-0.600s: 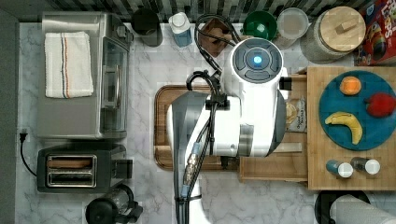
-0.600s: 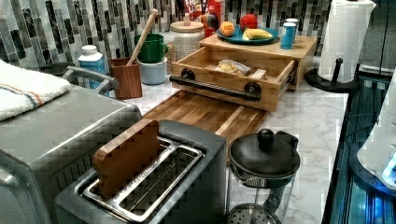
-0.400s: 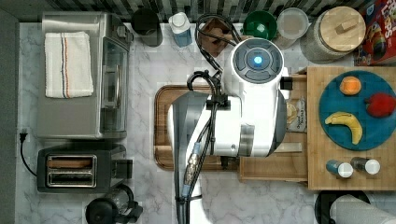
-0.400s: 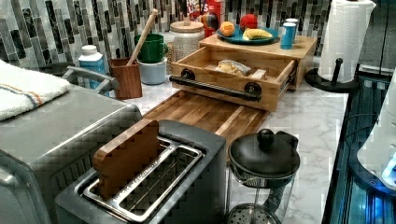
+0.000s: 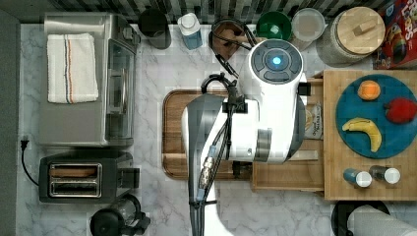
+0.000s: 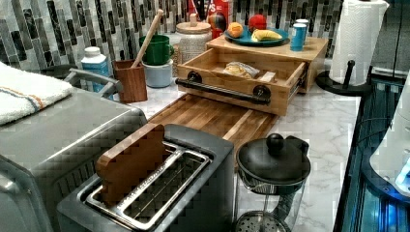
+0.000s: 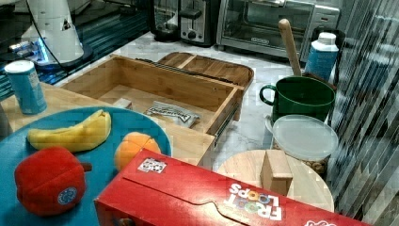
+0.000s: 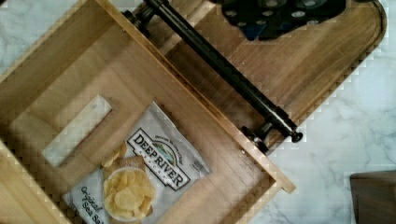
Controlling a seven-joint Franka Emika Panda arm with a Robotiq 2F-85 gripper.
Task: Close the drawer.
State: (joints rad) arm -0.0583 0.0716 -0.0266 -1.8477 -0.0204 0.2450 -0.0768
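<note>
drawer (image 6: 241, 72) stands open, chip bag (image 8: 140, 177) inside | hand (image 8: 280, 14) above bar handle (image 8: 224, 70), finger state cannot be told | advice: push the front squarely, centred on the bar

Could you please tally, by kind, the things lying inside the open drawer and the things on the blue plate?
Inside the drawer:
Chip bags: 1
Pale flat blocks: 1

On the blue plate:
Bananas: 1
Oranges: 1
Red fruits: 1

Total: 5
</note>
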